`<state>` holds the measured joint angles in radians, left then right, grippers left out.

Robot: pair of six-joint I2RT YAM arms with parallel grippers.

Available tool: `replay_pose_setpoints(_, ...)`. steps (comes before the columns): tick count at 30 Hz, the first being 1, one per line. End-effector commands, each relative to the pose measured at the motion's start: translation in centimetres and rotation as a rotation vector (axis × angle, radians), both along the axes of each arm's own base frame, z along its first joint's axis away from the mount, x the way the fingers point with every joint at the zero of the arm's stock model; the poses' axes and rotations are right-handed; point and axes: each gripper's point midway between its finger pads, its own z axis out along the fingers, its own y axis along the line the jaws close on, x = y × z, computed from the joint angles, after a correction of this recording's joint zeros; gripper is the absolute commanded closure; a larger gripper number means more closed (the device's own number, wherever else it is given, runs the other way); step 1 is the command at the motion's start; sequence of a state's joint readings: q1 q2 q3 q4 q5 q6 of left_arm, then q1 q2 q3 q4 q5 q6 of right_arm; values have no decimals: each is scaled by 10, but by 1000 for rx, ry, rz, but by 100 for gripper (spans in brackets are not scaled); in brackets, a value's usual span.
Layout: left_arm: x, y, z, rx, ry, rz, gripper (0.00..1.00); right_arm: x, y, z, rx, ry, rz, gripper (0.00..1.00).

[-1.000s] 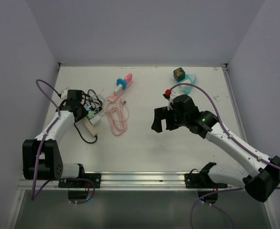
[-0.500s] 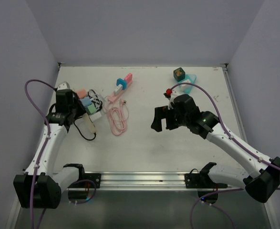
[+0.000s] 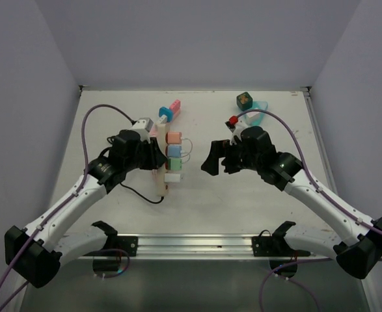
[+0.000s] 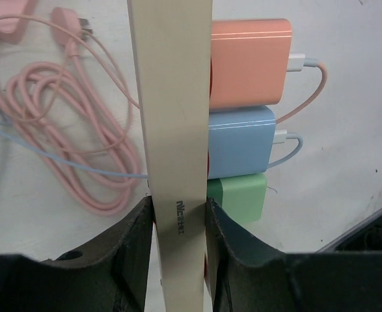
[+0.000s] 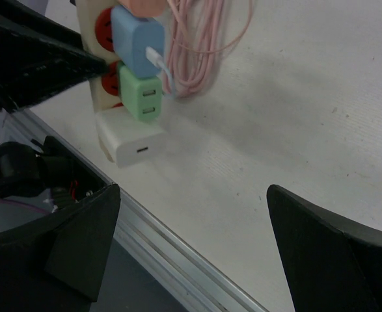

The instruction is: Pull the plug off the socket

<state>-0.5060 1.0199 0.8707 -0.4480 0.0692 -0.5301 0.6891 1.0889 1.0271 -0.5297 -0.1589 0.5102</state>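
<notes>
Near the middle of the tabletop (image 3: 197, 201), the left fingers (image 4: 129, 253) were clamped on a long cream plastic power strip (image 4: 174, 97) whose red sockets held boxy orange, blue, green and white plugs (image 4: 239, 140). The right fingers (image 5: 327, 253) stood wide apart just beside it, empty. Each plug looked light, rigid and slippery but tightly seated, so squeezing the white end plug (image 5: 131, 144) across its flat sides seemed best.

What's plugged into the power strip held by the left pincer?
Orange charger, blue charger, green charger, white charger, in a row. Red socket faces show beside them; prongs are covered.
</notes>
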Motion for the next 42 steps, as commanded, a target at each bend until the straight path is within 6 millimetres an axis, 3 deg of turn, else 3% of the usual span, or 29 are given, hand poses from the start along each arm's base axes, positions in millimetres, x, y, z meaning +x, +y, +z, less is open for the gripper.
replay_pose_setpoints(1, 10, -51, 50, -121, -187, -110, 100, 8, 18, 47, 129, -67, 9, 1)
replay_pose_setpoints(6, 0, -80, 31, -48, -181, -189, 100, 27, 18, 55, 121, -91, -55, 1)
replay_pose_setpoints(9, -10, -91, 24, -40, -191, -239, 100, 36, 23, 45, 114, -62, -69, 1)
replay_pose_setpoints(12, -14, -91, 20, -44, -213, -254, 100, 43, 24, 31, 116, -18, -91, 8)
replay_pose_setpoints(17, -16, -90, 15, -33, -238, -274, 100, 53, 21, 3, 154, 70, -119, 11)
replay_pose_setpoints(28, -15, -95, 13, -50, -267, -302, 100, 63, 43, -29, 227, 135, -50, 20)
replay_pose_setpoints(34, -14, -96, 23, -68, -298, -301, 100, 63, 52, -36, 239, 139, 0, 34)
replay_pose_setpoints(37, -13, -97, 32, -91, -334, -299, 100, 63, 53, -38, 246, 125, 21, 46)
replay_pose_setpoints(42, -15, -95, 24, -79, -327, -301, 100, 60, 52, -31, 253, 85, 47, 84)
